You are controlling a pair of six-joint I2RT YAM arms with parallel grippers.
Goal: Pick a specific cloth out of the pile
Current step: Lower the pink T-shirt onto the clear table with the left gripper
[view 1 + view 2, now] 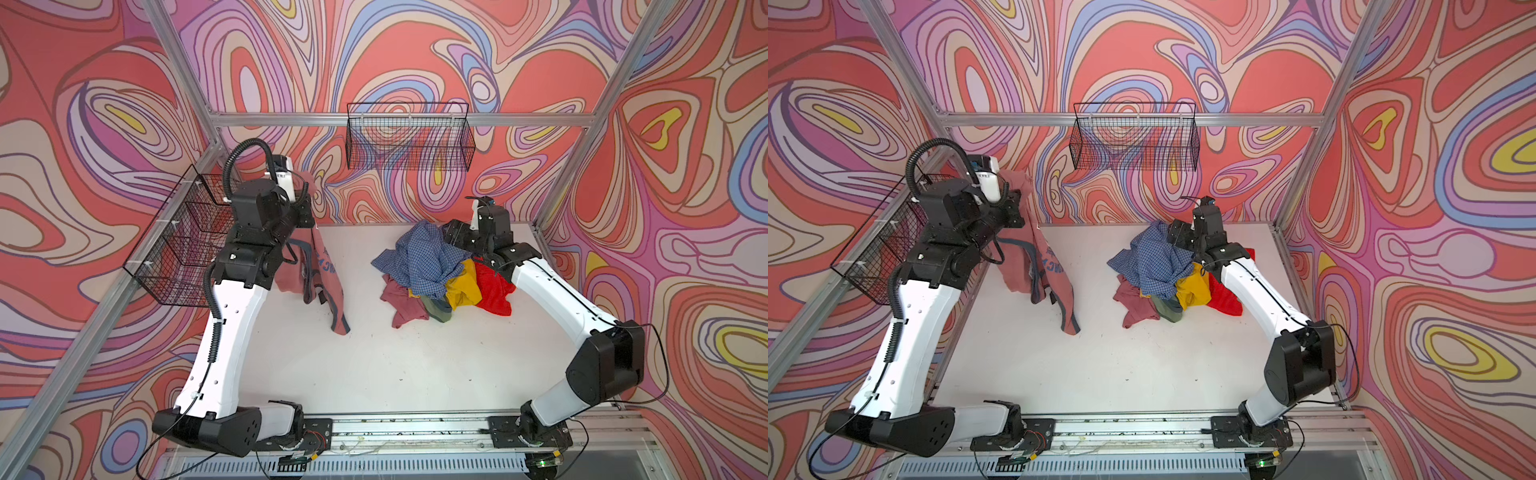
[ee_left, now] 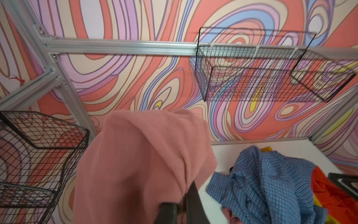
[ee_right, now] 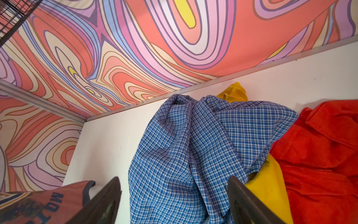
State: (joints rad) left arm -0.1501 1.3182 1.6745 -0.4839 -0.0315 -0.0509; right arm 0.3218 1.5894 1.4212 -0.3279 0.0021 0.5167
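The limp, probably light salmon-pink printed T-shirt [image 1: 320, 266] dangles left of centre, a bunched fold clamped in the closed left gripper [image 2: 181, 202]; the right gripper [image 3: 173, 178] gapes empty.

Left fingers [image 2: 191, 201] clamped, raised; right fingers [image 3: 249, 205] spread.
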